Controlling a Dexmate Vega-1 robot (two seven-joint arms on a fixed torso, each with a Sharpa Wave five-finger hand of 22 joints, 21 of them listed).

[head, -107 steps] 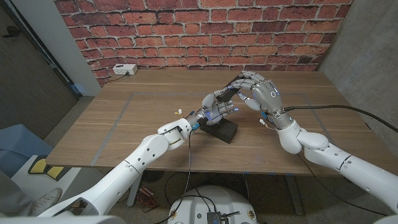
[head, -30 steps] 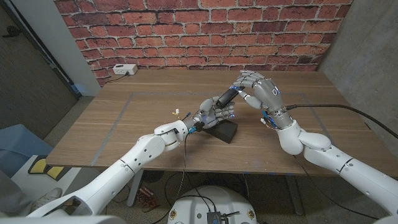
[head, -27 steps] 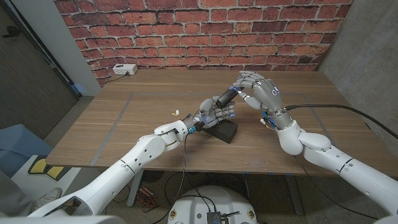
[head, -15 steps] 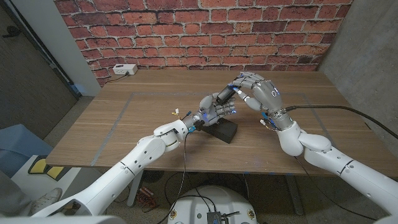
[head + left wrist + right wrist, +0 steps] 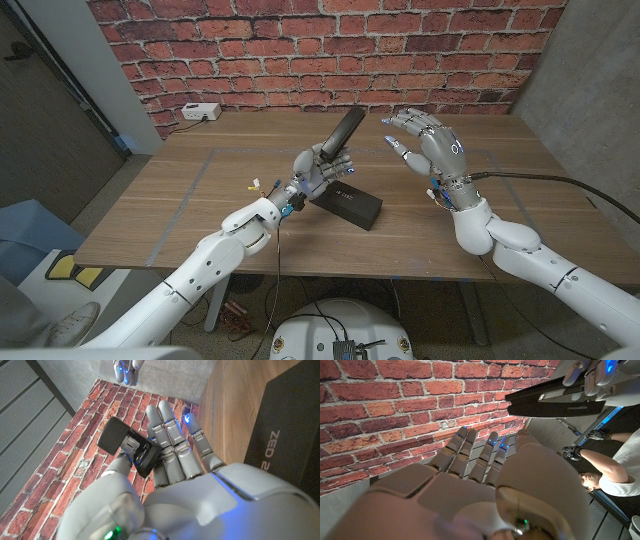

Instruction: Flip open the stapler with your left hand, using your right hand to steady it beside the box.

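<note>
My left hand [image 5: 318, 170] holds the black stapler [image 5: 341, 134] lifted off the table, its long body slanting up and away toward the brick wall. In the left wrist view the stapler [image 5: 131, 450] lies gripped between thumb and fingers of the left hand [image 5: 175, 467]. The black box [image 5: 352, 202] lies on the table just right of that hand. My right hand [image 5: 432, 148] hovers apart to the right, fingers spread, holding nothing. From the right wrist view, the stapler [image 5: 555, 404] sits beyond the right hand [image 5: 470, 477], gripped by the left hand's fingers [image 5: 592, 375].
A white power strip [image 5: 200, 112] lies at the table's far left corner by the brick wall. A black cable [image 5: 540, 176] runs from my right wrist to the right. A person [image 5: 610, 472] shows at the edge of the right wrist view.
My left hand has lifted the stapler up and to the left, away from my right hand. My right hand has let go of the stapler's tip and drawn back with fingers spread.
</note>
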